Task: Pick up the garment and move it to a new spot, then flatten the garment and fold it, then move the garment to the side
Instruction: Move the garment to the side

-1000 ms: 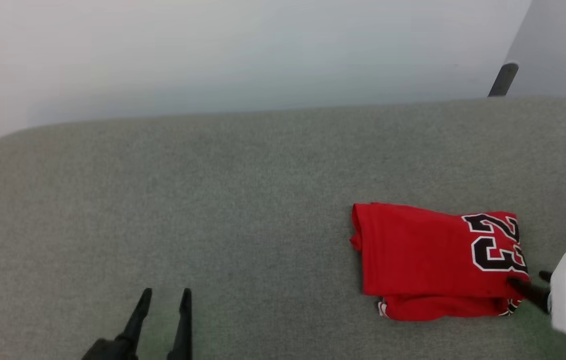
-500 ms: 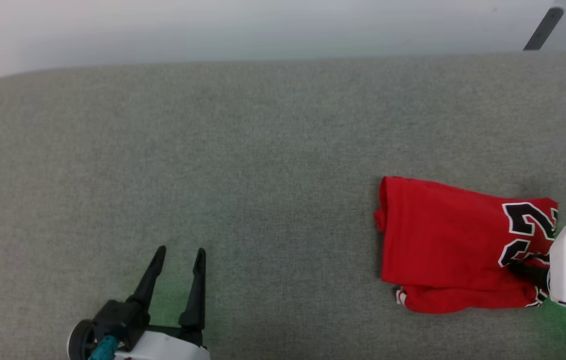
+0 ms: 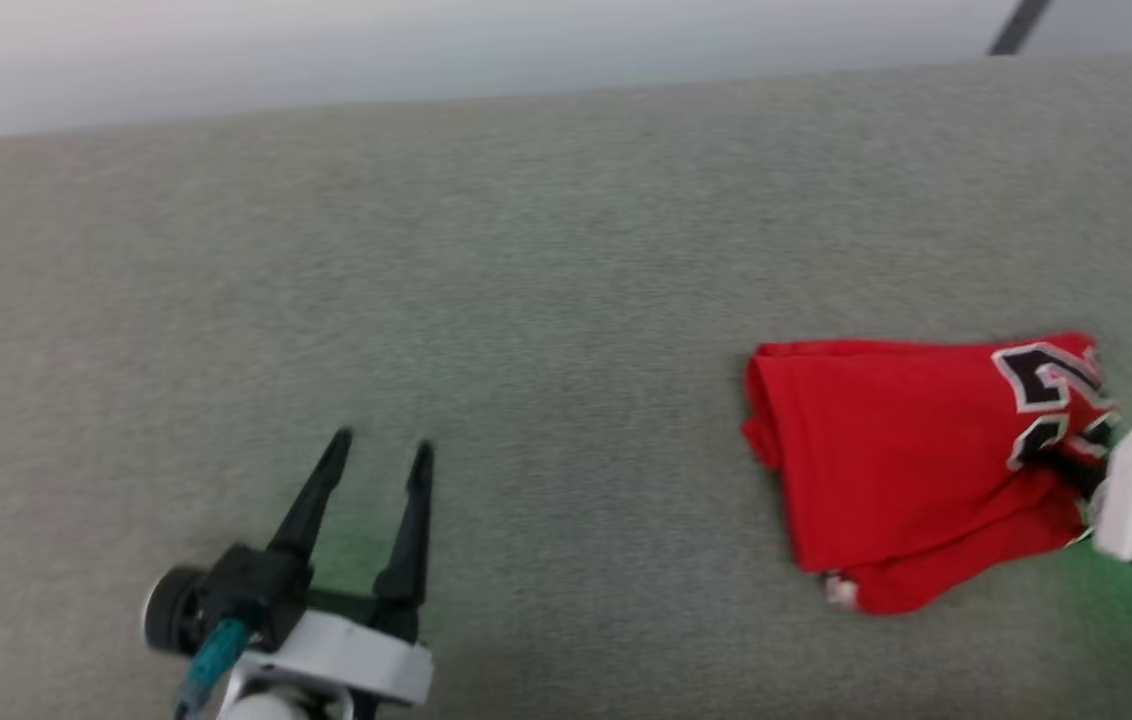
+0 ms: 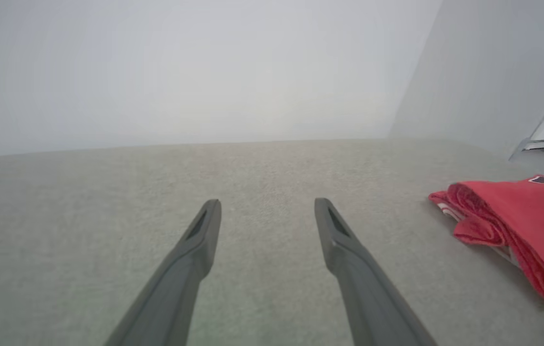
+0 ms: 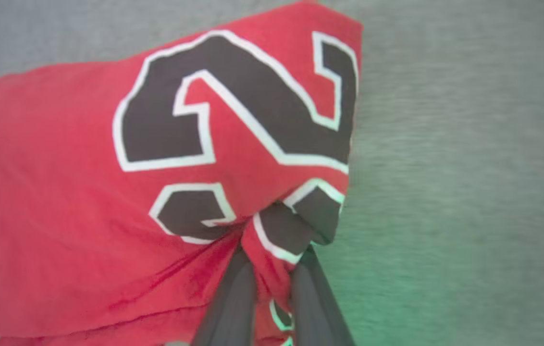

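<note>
A: Any writing on it?
B: Right wrist view, on the shirt: a big black "2" edged in white, just beyond the tips of the right jaws. The digit beside it is bunched into the pinch. Unreadable.

A: State of the right jaws?
B: Clenched on a tuck of red cloth at the numbered edge. Fabric is squeezed between the two dark fingers, and creases run toward them.

A: Does the head view agree?
B: Yes, though it is blurred. The shirt sits folded on the grey desk. Its numbered end is at the right jaws and the rest trails off toward the left jaws. The digits are too smeared to read. Can't tell if the gripped end is clear of the desk.

A: And the left jaws?
B: Released, spread wide, low over bare desk. The shirt is well apart from them, off to their right.

A: Does the left wrist view add anything?
B: It shows the shirt side-on: stacked red layers, with white trim at the bottom fold. A pale wall rises beyond the desk.

A: And the right wrist view?
B: A green tint on the desk beside the right jaws.
</note>
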